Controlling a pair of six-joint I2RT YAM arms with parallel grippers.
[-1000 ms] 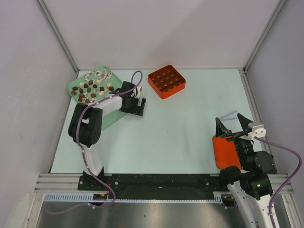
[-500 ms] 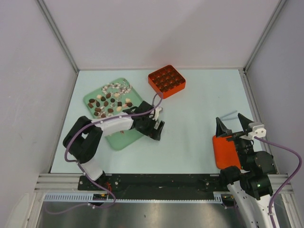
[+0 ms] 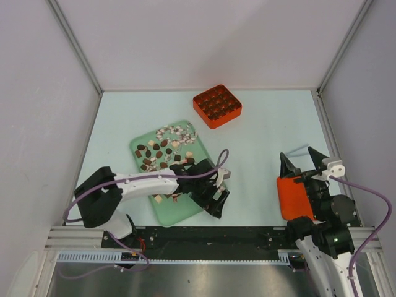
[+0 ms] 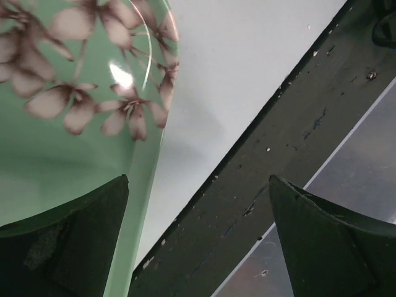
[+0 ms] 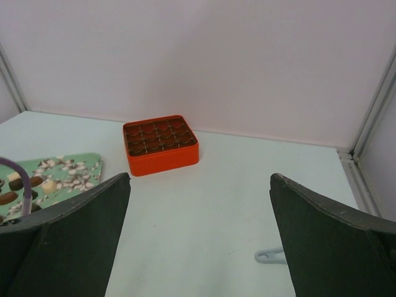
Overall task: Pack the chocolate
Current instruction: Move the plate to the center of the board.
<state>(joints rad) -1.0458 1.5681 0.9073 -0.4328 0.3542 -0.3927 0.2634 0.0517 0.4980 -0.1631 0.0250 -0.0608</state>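
Top external view: the chocolate (image 3: 158, 154) is seen scattered on a green floral tray (image 3: 182, 213) at the desk's (image 3: 260, 142) near left. The left end effector (image 3: 215, 207) is spread wide across the tray's near-right edge, with nothing gripped. The right end effector (image 3: 299, 154) is held released and empty at the near right.

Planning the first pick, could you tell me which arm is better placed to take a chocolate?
Left, probably. The left gripper, open, is at the tray's near corner, close to the chocolate; the right gripper, also open, sits well off to the right.
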